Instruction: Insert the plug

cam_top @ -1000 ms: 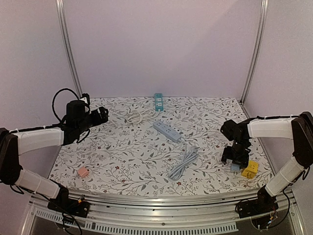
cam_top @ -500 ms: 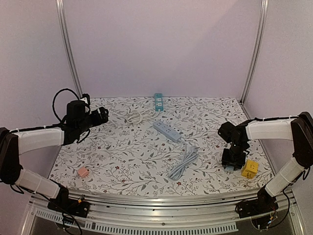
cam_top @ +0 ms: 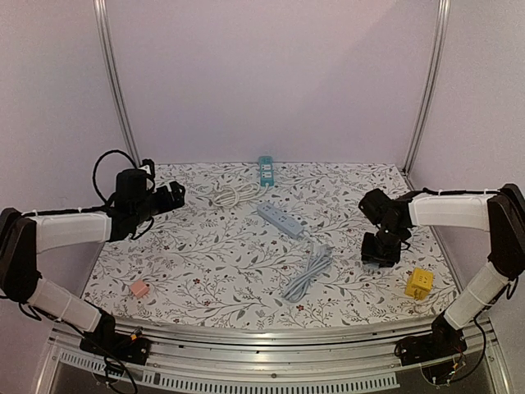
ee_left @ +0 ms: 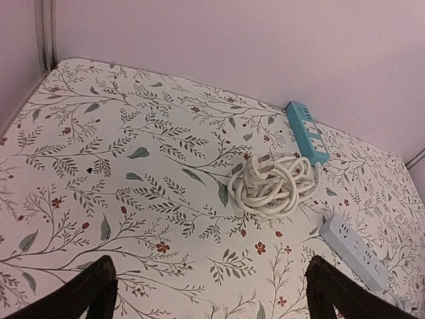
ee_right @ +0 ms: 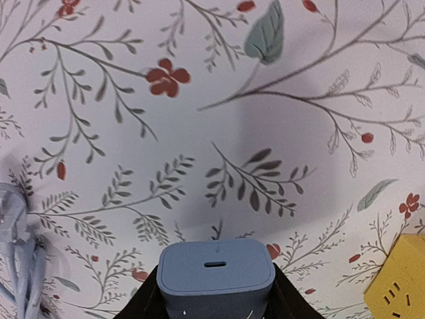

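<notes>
The plug (ee_right: 216,272) is a blue-grey charger block with a small slot in its face. My right gripper (ee_right: 216,296) is shut on its sides and holds it above the floral table. In the top view the right gripper (cam_top: 381,249) hovers at the right of the table, and the plug is hidden under it. A pale blue power strip (cam_top: 280,220) lies mid-table, and a teal one (cam_top: 266,171) lies at the back. My left gripper (cam_top: 172,195) is open at the back left, its dark fingers (ee_left: 89,296) wide apart over bare table.
A yellow cube adapter (cam_top: 419,283) sits to the near right of the right gripper and shows again as the yellow cube (ee_right: 398,286). A coiled white cable (ee_left: 272,183) lies ahead of the left gripper. A grey cable bundle (cam_top: 308,273) and a pink block (cam_top: 139,289) lie near the front.
The right gripper closed on the plug beside the yellow cube, lifted it and carried it left and away from the cube. The left arm barely shifted.
</notes>
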You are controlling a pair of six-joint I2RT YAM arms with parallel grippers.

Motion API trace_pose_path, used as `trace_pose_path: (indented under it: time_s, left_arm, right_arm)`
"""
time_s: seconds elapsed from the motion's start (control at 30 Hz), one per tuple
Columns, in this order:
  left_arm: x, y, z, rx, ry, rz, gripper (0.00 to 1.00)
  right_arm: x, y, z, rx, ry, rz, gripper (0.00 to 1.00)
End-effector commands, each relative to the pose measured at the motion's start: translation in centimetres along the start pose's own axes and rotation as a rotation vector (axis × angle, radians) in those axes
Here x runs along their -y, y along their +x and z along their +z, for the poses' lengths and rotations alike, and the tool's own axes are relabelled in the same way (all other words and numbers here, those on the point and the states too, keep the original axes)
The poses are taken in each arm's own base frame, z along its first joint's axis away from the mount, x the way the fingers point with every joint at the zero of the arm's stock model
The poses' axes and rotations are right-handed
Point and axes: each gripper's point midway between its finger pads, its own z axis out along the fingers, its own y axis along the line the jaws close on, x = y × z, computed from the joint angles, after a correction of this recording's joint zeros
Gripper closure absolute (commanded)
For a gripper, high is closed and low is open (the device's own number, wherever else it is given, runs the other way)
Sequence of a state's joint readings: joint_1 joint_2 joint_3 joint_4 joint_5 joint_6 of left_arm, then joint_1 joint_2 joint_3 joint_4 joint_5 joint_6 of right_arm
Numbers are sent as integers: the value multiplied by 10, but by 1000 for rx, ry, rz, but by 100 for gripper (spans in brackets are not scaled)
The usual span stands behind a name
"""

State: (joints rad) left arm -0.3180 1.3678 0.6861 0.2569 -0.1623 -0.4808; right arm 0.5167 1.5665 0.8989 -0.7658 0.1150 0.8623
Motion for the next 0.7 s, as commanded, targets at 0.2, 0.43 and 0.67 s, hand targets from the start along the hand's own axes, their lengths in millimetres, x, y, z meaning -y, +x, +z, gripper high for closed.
trace_pose_path:
  time_s: [0.2, 0.43, 0.67]
  left_arm:
    - [4, -2, 3, -11, 10, -1, 1]
    - [2, -1, 5, -14, -1, 5, 1]
    - [2, -1, 5, -11, -4, 6, 1]
  right_arm:
    - [-76, -47, 14, 71, -66, -159, 74]
    - [-84, -54, 40, 48, -9, -181, 71]
    - [-85, -53, 36, 36, -10, -169, 47]
